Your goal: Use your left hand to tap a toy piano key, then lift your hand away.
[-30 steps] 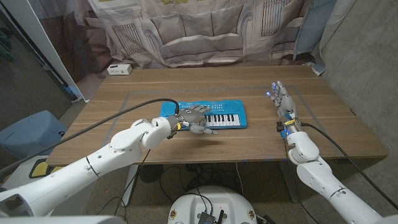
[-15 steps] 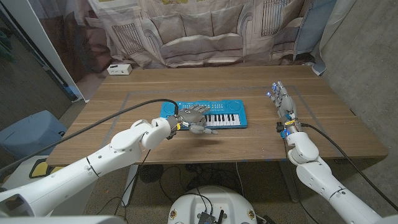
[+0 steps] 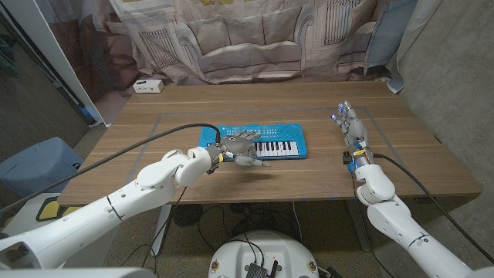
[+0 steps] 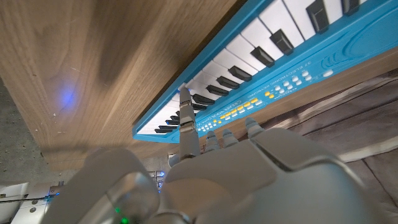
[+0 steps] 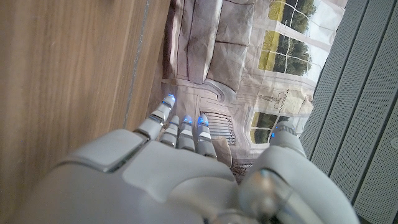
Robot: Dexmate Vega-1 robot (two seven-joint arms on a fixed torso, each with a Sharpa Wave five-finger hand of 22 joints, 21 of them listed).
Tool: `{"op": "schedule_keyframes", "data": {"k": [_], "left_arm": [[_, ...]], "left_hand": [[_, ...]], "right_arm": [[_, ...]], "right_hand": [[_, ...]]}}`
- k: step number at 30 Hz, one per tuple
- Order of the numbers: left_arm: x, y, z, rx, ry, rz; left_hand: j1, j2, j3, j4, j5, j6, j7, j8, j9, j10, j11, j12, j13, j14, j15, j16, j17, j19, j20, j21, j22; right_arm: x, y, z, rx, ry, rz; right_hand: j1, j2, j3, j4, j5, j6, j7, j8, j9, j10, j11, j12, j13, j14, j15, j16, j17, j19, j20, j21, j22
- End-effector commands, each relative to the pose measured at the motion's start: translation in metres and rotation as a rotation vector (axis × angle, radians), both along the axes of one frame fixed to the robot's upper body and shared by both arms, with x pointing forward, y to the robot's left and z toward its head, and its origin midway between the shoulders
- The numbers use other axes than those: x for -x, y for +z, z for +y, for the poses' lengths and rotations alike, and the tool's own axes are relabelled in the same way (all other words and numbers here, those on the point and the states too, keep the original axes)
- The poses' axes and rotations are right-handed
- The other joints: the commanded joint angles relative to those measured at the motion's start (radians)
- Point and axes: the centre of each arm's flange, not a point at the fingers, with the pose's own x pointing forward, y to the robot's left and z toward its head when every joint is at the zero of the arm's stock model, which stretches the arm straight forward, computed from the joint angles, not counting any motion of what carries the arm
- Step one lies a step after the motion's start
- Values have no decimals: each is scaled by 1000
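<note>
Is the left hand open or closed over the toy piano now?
Open: the left hand holds nothing, its fingers spread over the toy piano keys.

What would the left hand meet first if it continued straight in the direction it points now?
Probably the toy piano. The left hand hovers over its left part, fingers aimed across the keys; in the wrist view one fingertip is near the white keys. Whether it touches is unclear.

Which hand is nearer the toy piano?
Left. The left hand is over the toy piano, one finger reaching its white keys. The right hand stands well off to the piano's right, apart from it.
</note>
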Motion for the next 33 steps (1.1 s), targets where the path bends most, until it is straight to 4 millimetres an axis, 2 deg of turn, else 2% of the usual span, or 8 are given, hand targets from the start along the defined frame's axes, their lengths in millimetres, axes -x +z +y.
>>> {"op": "schedule_keyframes", "data": {"k": [1, 14, 33], "left_arm": [[2, -3, 0, 15, -6, 2], [9, 1, 2, 19, 3, -26], [9, 7, 2, 48, -7, -54]], "left_hand": [[5, 11, -9, -1, 10, 14, 1, 9, 5, 13, 0, 10, 2, -39, 6, 7, 3, -89, -1, 11, 2], [6, 13, -10, -1, 10, 18, 3, 9, 5, 20, -3, 13, 2, -34, 7, 8, 3, -82, 0, 14, 2], [12, 19, -12, -3, 11, 21, -5, 7, 5, 41, -2, 20, 2, -14, 7, 12, 3, -64, 1, 20, 2]], "right_arm": [[4, -2, 0, -5, -2, 0], [5, -6, -1, -18, 4, -10], [6, -11, -4, -23, 1, -14]], "right_hand": [[-8, 4, -3, -3, 2, 13, 0, -1, 3, 11, 2, 0, 3, 5, 0, -1, 1, 2, 6, -4, 3], [-12, 2, -6, -2, 2, 12, -2, -1, 3, 14, 1, 1, 3, 8, 0, 0, 1, 6, 9, -4, 4], [-19, -2, -11, 0, 1, 12, -2, -2, 3, 19, 1, 3, 3, 12, 0, 1, 2, 12, 11, -4, 4]]}}
